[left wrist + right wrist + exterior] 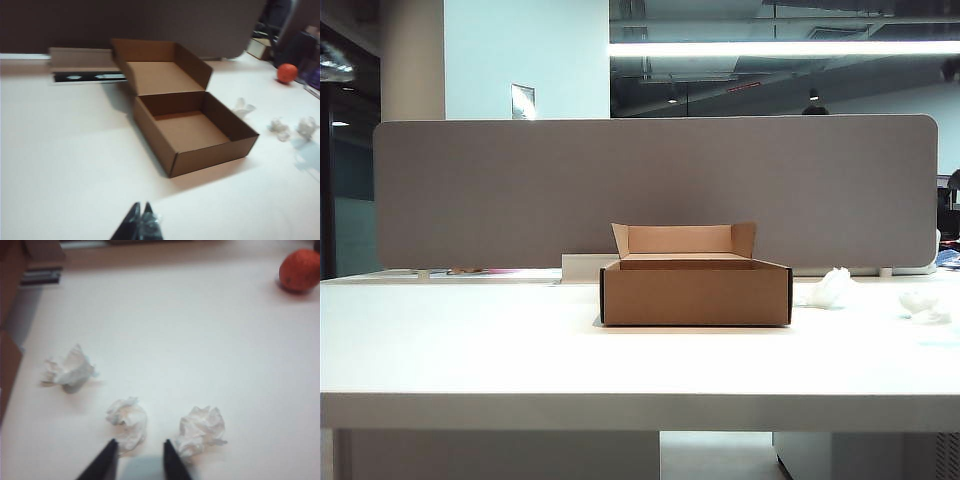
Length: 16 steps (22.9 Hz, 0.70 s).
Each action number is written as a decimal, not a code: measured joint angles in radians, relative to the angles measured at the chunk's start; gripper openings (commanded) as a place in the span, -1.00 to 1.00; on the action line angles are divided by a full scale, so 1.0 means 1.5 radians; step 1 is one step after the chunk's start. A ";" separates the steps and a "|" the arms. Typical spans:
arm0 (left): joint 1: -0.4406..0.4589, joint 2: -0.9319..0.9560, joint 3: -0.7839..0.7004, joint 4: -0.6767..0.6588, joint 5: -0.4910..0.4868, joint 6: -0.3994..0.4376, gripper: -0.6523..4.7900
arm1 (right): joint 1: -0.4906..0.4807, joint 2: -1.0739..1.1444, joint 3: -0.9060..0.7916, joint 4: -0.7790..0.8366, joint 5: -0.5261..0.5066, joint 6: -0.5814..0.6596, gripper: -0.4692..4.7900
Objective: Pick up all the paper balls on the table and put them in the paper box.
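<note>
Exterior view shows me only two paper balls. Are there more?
Observer: Yes, three: one ball near the box, two more farther off.
Operator: Is anything in the box?
Observer: No, it's empty inside.
Operator: Where are the grippers? I can't see them!
Observer: The right gripper, open, hovers by the two farther balls. The left gripper, shut, hangs to the left of the box.

white paper balls (127, 420), brown paper box (695, 292), orange ball (300, 271)
</note>
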 measured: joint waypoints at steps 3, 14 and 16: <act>-0.027 0.069 0.047 0.010 0.001 0.015 -0.78 | -0.010 0.051 0.016 0.001 0.000 -0.001 0.42; -0.115 0.292 0.211 0.012 -0.001 0.020 -0.78 | -0.064 0.241 0.081 0.001 0.000 -0.002 0.87; -0.122 0.310 0.214 0.011 0.000 0.021 -0.78 | -0.073 0.281 0.093 0.004 0.001 -0.002 0.87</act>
